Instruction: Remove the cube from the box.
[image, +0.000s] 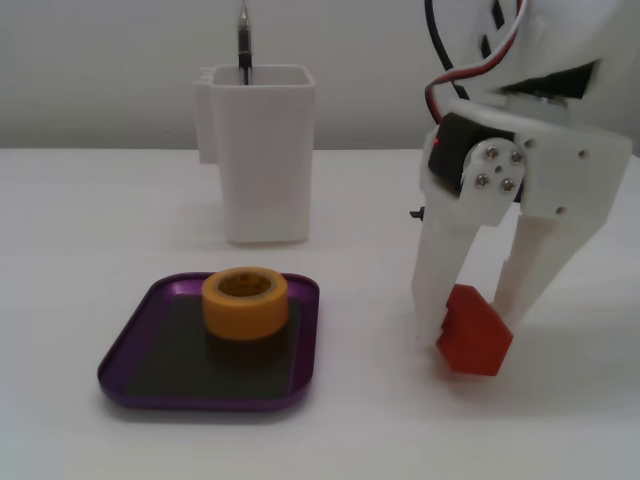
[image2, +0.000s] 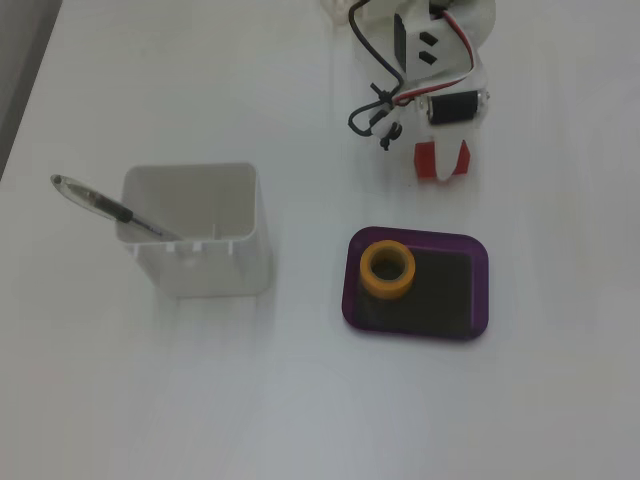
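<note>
The red cube (image: 474, 335) is outside the purple box (image: 120, 352), to its right on the white table in a fixed view. It sits tilted between the two white fingers of my gripper (image: 470, 325), which is shut on it, at or just above the tabletop. In the top-down fixed view the cube (image2: 424, 162) shows beyond the box (image2: 481, 290), partly hidden under the gripper (image2: 441, 170). The box holds only a yellow-orange tape roll (image: 245, 300), which also shows from above (image2: 387, 270).
A tall white container (image: 262, 150) stands behind the box with a pen (image: 243, 40) in it; from above the container (image2: 195, 240) is left of the box and the pen (image2: 100, 203) leans out. The arm's cables (image2: 375, 105) hang by the gripper.
</note>
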